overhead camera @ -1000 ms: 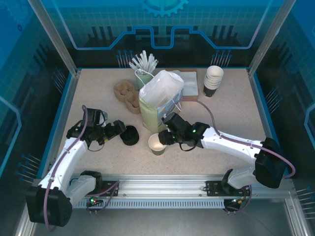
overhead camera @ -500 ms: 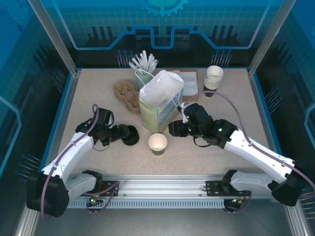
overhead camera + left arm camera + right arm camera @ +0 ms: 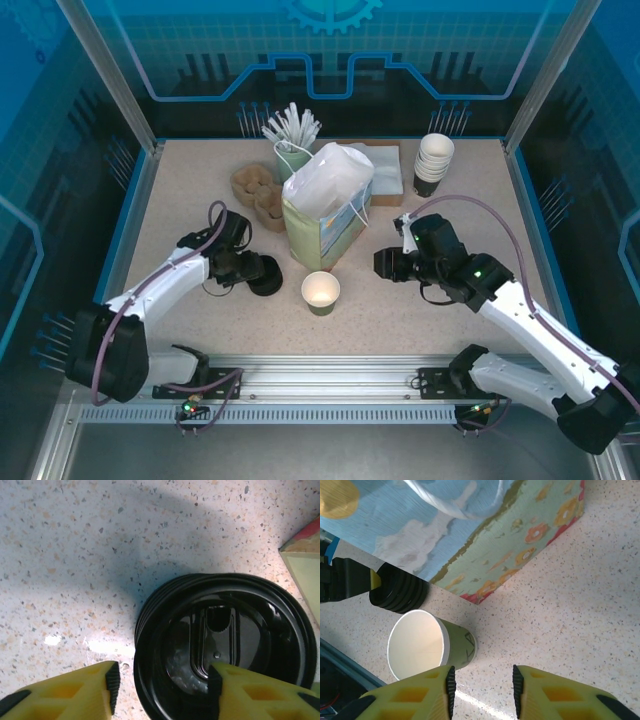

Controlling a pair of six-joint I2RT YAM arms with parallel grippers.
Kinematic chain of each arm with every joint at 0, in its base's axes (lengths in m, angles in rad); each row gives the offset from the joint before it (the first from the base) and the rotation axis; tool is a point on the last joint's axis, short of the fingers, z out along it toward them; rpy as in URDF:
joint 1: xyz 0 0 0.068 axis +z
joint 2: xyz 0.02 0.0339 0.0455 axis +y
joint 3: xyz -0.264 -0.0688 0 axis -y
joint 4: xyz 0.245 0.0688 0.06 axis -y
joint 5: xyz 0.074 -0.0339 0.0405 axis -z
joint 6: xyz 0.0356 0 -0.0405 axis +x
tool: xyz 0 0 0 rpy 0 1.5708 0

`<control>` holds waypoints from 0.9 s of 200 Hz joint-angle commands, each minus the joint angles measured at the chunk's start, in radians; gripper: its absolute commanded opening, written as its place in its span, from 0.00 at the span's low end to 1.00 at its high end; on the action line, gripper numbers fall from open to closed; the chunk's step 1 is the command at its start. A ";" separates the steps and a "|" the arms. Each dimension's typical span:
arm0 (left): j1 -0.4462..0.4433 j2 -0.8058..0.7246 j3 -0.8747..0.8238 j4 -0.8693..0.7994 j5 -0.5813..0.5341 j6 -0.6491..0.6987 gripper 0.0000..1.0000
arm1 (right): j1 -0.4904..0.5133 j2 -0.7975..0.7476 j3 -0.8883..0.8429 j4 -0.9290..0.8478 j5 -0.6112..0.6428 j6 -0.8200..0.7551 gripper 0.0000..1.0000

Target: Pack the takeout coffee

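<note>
Nearest the arm bases, a small green paper cup (image 3: pixel 320 292) with a cream inside and a white rim stood upright and lidless on the speckled beige table (image 3: pixel 400 325). Neither arm held it. It sat just in front of the near corner of a tall paper bag (image 3: pixel 325 205) printed in pale green with orange flowers. In the right wrist view it was close to the bag but apart from it.

To the cup's left, a low stack of black round plastic lids (image 3: pixel 225 640) rested on the table, beside the bag's near left corner. The left gripper (image 3: pixel 162 687) was at this stack, its yellow fingers parted with the near rim of the top lid between them. One finger was outside the stack, with a sliver of table showing between pad and rim. The other was over the lid's sunken face, and whether it touched the plastic could not be told.

To the cup's right and slightly farther back, the right gripper (image 3: pixel 482 685) hung above bare table, jaws apart with nothing between them, pointing toward the cup and the bag.

Beside and behind the bag lay a brown moulded cardboard cup carrier (image 3: pixel 256 193), a pale green holder full of white sticks (image 3: pixel 290 140) and a flat pile of napkins (image 3: pixel 385 165). At the far right stood a stack of white-rimmed lidless paper cups (image 3: pixel 433 160).
</note>
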 commanded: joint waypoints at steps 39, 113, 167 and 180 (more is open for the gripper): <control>-0.017 0.040 0.037 -0.001 -0.038 0.004 0.40 | -0.030 -0.020 -0.018 -0.009 -0.042 -0.012 0.32; -0.025 0.041 0.045 -0.014 -0.054 0.010 0.33 | -0.036 -0.024 -0.026 -0.009 -0.043 -0.009 0.26; -0.034 0.046 0.056 -0.023 -0.061 0.014 0.26 | -0.051 -0.040 -0.025 -0.015 -0.045 -0.006 0.25; -0.035 0.046 0.057 -0.023 -0.064 0.014 0.26 | -0.053 -0.043 -0.025 -0.016 -0.048 -0.006 0.25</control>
